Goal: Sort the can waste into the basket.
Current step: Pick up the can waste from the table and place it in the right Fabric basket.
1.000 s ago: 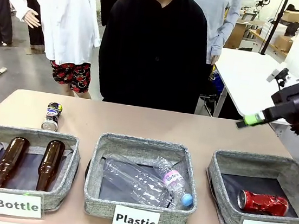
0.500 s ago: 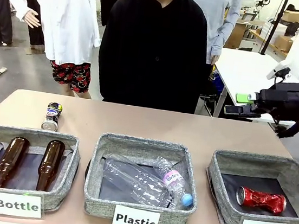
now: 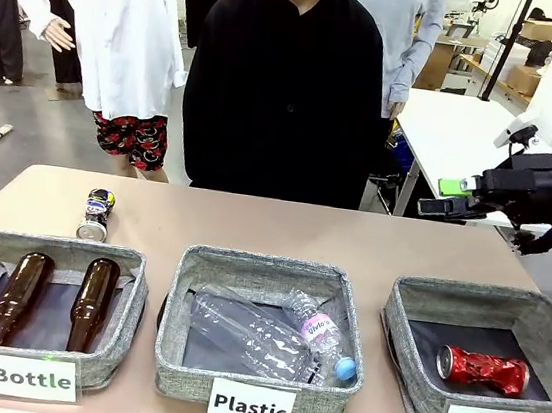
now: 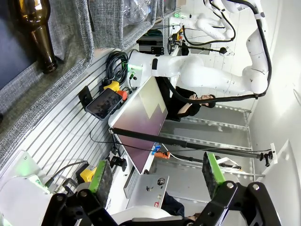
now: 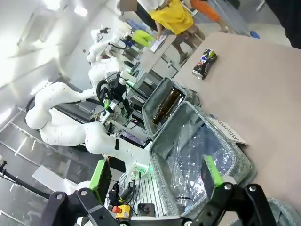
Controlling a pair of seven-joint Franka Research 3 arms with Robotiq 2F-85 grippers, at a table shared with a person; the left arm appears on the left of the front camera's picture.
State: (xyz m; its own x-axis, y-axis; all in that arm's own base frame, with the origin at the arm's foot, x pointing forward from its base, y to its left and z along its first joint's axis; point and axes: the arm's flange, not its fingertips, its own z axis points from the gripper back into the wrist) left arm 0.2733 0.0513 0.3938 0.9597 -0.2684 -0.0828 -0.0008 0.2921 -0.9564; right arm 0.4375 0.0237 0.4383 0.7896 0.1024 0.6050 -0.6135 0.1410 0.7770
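Note:
A crushed shiny red can [image 3: 484, 370] lies on the dark lining of the grey basket [image 3: 467, 290] labelled "Can" at the right. The dark can [image 3: 96, 214] with silver ends and colourful print lies on the bare table at the far left, behind the "Bottle" basket; the right wrist view has this dark can [image 5: 205, 63] too. My right gripper [image 3: 439, 197] hangs open and empty in the air above the far side of the "Can" basket, its fingers pointing left. In its own wrist view my right gripper [image 5: 156, 173] holds nothing. My left gripper [image 4: 156, 176] is open and empty, off the table's near side.
The "Bottle" basket [image 3: 59, 246] holds two brown glass bottles. The "Plastic" basket [image 3: 259, 264] in the middle holds clear plastic bottles. A person in black stands at the far edge. Bare tabletop runs behind the three baskets.
My right gripper has risen and swung from tilted down to level, away from the "Can" basket. The red can has shifted slightly inside the basket and come to rest.

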